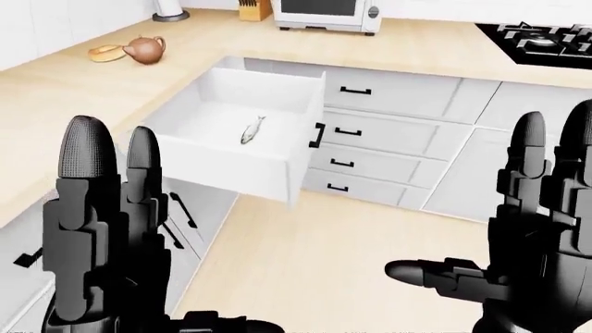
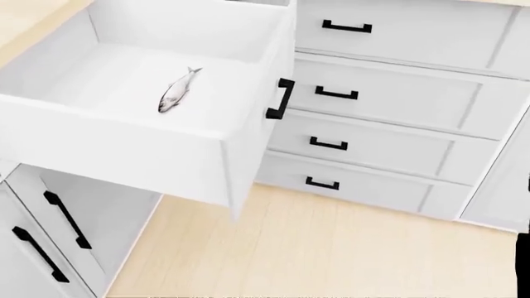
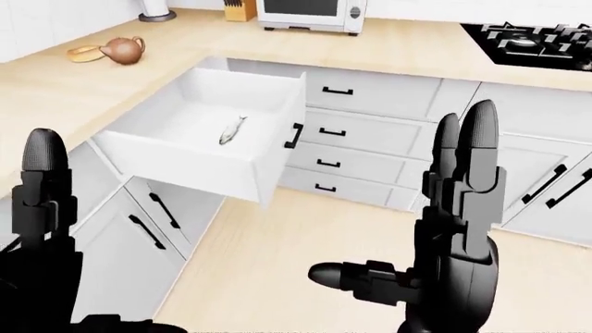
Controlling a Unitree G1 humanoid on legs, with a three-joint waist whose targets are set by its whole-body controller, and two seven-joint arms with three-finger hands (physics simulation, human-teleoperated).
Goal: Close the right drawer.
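1. Both hands are up close to the cameras with fingers spread straight and holding nothing. The left hand [image 1: 106,236] fills the lower left of the left-eye view, and the right hand [image 3: 453,243] has its thumb sticking out sideways.
2. Beyond and between the hands, well apart from both, the open drawer [image 3: 199,135] is pulled right out of the corner cabinet, black handle [image 2: 281,99] on its face.
3. A small silver fish [image 2: 178,90] lies flat on the drawer floor.
4. The head view shows just a sliver of the right hand at its right edge, the drawer, the closed drawers [image 2: 365,118] to the right of it and pale wood floor [image 2: 331,254].
5. Only the eye views reach the far wood countertop [image 1: 83,83]: teapot [image 1: 146,48], microwave [image 1: 328,14], stove [image 1: 541,38].
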